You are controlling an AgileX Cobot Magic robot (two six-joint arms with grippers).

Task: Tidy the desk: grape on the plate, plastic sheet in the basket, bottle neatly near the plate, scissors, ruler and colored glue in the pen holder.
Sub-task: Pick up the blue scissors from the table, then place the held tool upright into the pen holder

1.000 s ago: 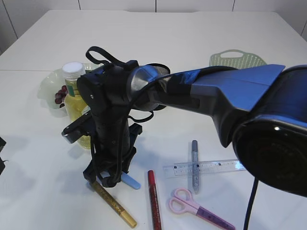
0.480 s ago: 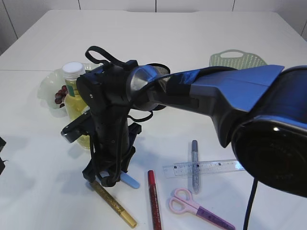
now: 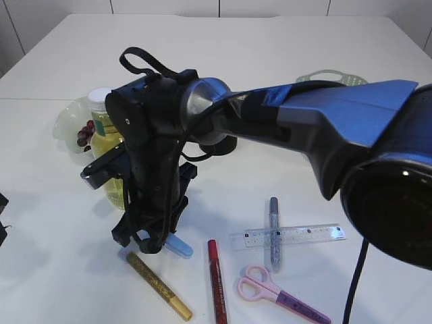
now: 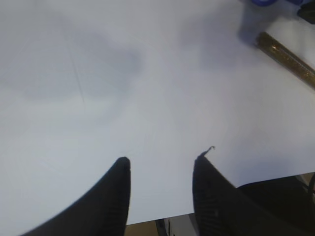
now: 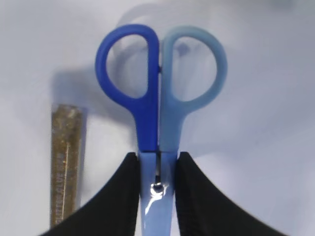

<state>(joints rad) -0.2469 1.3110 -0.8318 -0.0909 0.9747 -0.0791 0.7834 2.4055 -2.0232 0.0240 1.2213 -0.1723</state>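
My right gripper [image 3: 143,237] reaches across to the left and is shut on the blue scissors [image 5: 157,98] just below their handles; the scissors' tip [image 3: 178,247] pokes out beneath it. A gold glue stick [image 3: 158,287] lies beside them and also shows in the right wrist view [image 5: 64,167]. My left gripper [image 4: 160,160] is open and empty over bare table. The bottle of yellow liquid [image 3: 106,145] stands by the plate [image 3: 66,121] with grapes [image 3: 86,132]. The red glue stick [image 3: 216,280], silver glue stick [image 3: 273,233], ruler [image 3: 304,235] and pink scissors [image 3: 280,294] lie at the front. No plastic sheet shows.
The green basket [image 3: 331,74] sits at the back right, partly behind my right arm. A dark round object [image 3: 226,144] sits behind the arm; I cannot tell what it is. The arm hides the table's middle.
My right gripper has shifted a little left and up with the blue scissors in it. The arm now covers more of the bottle cap and basket.
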